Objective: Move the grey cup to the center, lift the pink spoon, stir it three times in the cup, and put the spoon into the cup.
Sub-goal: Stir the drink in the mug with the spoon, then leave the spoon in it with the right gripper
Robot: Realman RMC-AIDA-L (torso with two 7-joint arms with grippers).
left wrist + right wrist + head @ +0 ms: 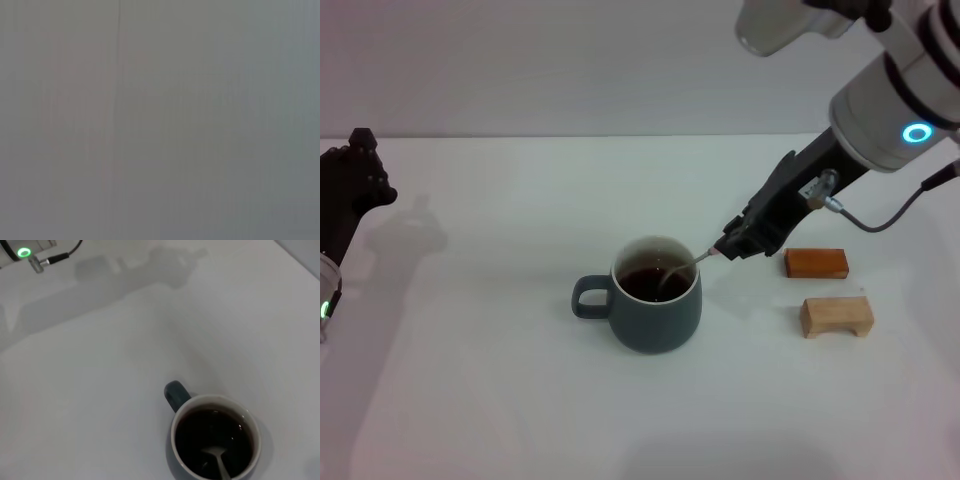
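The grey cup [655, 298] stands near the middle of the white table, handle toward my left, with dark liquid inside. It also shows in the right wrist view [215, 437]. My right gripper [728, 248] is just right of the cup's rim, shut on the handle end of the pink spoon [682, 270]. The spoon slants down into the cup, its silver bowl in the liquid [216, 456]. The pink handle is partly hidden in the gripper. My left gripper [350, 185] is parked at the table's far left edge. The left wrist view shows only blank grey.
A brown block [816, 262] and a pale wooden block [836, 315] lie to the right of the cup, just beyond my right gripper. The left arm's green light [23, 252] shows far off in the right wrist view.
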